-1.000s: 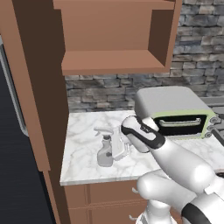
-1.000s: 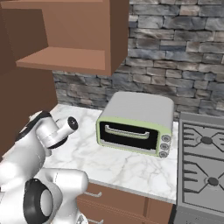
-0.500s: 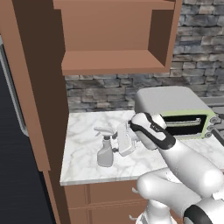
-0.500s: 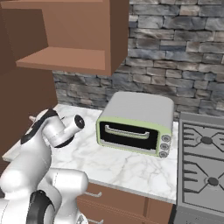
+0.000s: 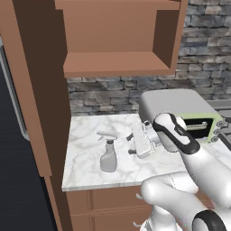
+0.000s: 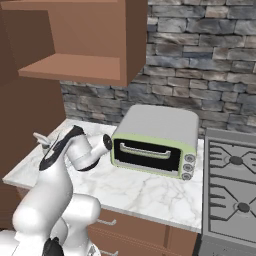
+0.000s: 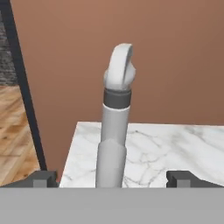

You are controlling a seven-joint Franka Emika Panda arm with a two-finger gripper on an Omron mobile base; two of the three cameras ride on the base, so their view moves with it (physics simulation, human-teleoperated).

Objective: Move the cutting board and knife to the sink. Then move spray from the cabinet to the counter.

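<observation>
The spray (image 5: 108, 156) stands upright on the white marble counter (image 5: 85, 133), below the open-fronted brown cabinet (image 5: 118, 68). My gripper (image 5: 131, 143) hovers just right of the bottle, open and pointing at it without touching. In the hand view the spray (image 7: 114, 131) rises between my two spread fingertips (image 7: 43, 178), with my gripper (image 7: 113, 179) holding nothing. The spray's trigger head (image 6: 40, 138) peeks out left of my arm in the right base view. The cutting board, knife and sink are out of view.
A green-fronted toaster oven (image 6: 155, 135) sits on the counter (image 6: 145, 192) right of my arm, with a grey gas stove (image 6: 235, 185) beyond it. The brown cabinet (image 6: 75, 67) hangs above. A tall brown panel (image 5: 36, 90) borders the counter's left end.
My gripper has drawn back to the right, away from the spray, which stays standing on the counter. The jaws remain wide.
</observation>
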